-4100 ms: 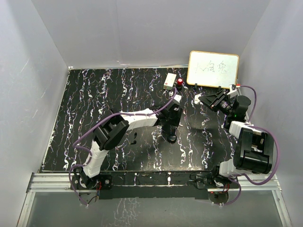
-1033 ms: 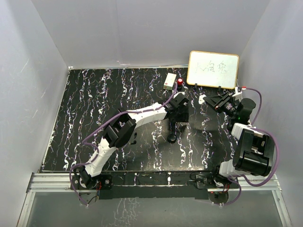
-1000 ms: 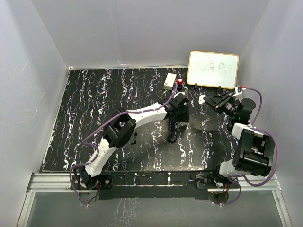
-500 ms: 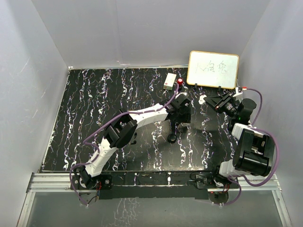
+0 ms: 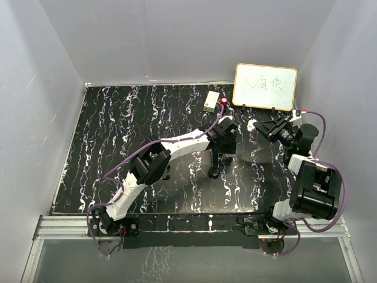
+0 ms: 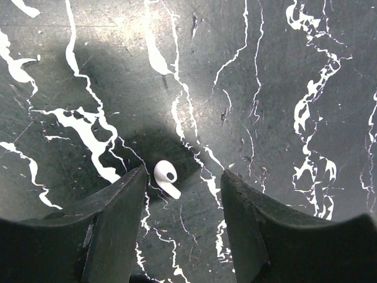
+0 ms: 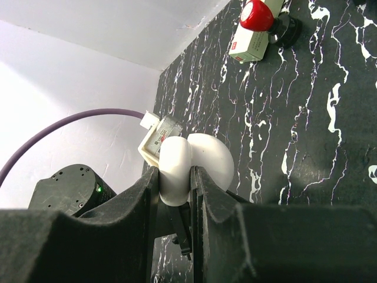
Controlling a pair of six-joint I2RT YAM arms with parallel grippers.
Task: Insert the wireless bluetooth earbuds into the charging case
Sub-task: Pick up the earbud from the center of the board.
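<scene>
Left wrist view: one small white stemmed earbud (image 6: 166, 178) lies on the black, white-veined marble tabletop (image 6: 283, 88), between the widely spread fingers of the left gripper (image 6: 182, 175). Right wrist view: the right gripper (image 7: 175, 174) clamps one white rounded plastic charging case (image 7: 207, 158) above the table.

walls (image 5: 177, 41): plain pale grey | table (image 5: 118, 130): black marble, white veins | whiteboard (image 5: 265, 86): rear right, leaning

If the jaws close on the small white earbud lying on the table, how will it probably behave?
The earbud looks tiny, so probably very light. Its rounded, glossy head may slip or pivot between the jaws. On the smooth table, it could skid if nudged.
</scene>
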